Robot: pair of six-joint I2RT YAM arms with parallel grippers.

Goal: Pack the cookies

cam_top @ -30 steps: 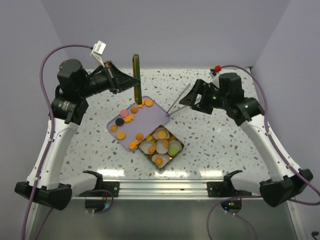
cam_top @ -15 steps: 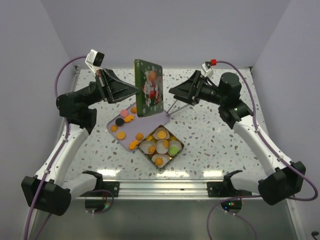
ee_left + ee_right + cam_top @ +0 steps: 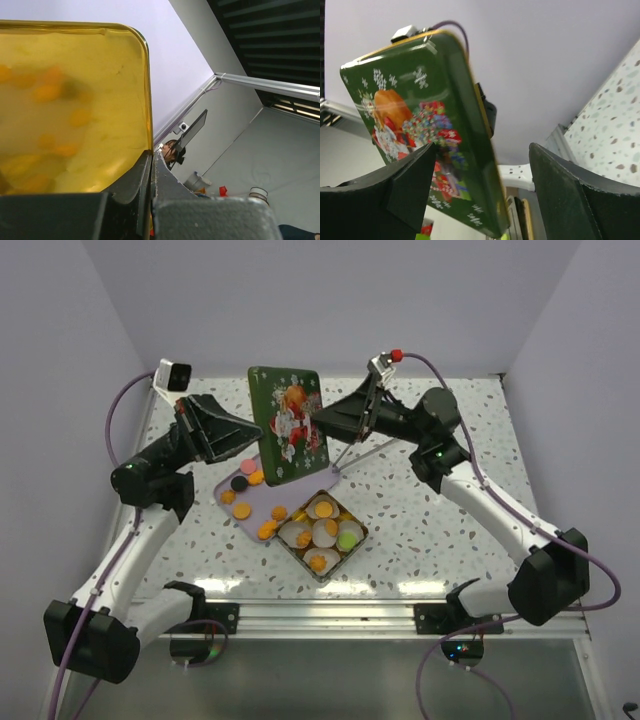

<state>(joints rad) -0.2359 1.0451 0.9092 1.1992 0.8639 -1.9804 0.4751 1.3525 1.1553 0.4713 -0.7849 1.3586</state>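
The left gripper (image 3: 250, 439) is clamped on the left edge of the green rectangular Santa-printed tin lid (image 3: 285, 425), holding it upright with its long axis near vertical. The right gripper (image 3: 322, 420) hovers just beside the lid's printed face, jaws spread and gripping nothing. The small round cookies (image 3: 242, 510) lie below, some on the lilac flat tray (image 3: 300, 475) and others in the open metal tin (image 3: 361, 531).

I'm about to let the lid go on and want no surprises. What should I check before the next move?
1. Grip: the left hand is shut on the lid: ok.
2. The right hand is open, facing the lid's printed side: ok.
3. Is the right hand touching the lid: cannot tell.
4. The tin is uncovered: ok.
5. All cookies are in the tin: not ok, several lie loose on the tray.
6. The lid is level over the tin: not ok, it stands upright above the tray.
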